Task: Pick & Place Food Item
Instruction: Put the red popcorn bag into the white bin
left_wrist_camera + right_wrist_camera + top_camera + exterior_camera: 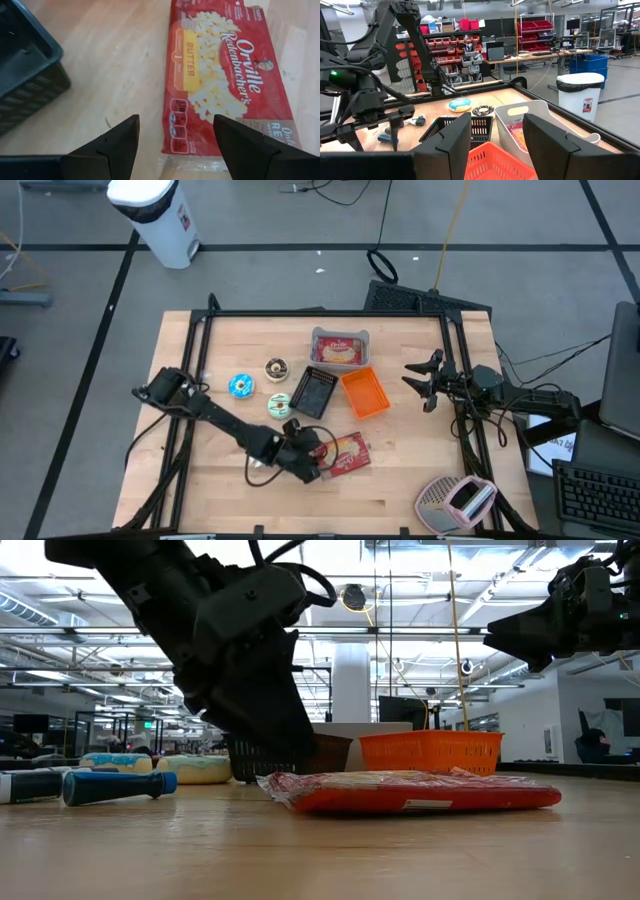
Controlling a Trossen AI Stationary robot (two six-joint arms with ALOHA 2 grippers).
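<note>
A red popcorn packet (346, 452) (220, 80) lies flat on the wooden table near its front edge; the low view shows the packet (420, 792) side-on. My left gripper (306, 458) (175, 142) is open and slants down over the packet's near end. One finger stands over the bare table beside the packet and the other finger (250, 145) over the packet. In the low view the left gripper (262, 710) hangs by the packet's left end. My right gripper (425, 383) (497, 140) waits open in the air at the table's right side.
A black basket (314, 391) and an orange basket (364, 393) stand behind the packet, with a grey tray (340, 348) holding another packet farther back. Three donuts (241, 385) lie to the left. A blue marker (115, 787) lies near the left arm, and a pink and grey object (455, 502) sits at the front right.
</note>
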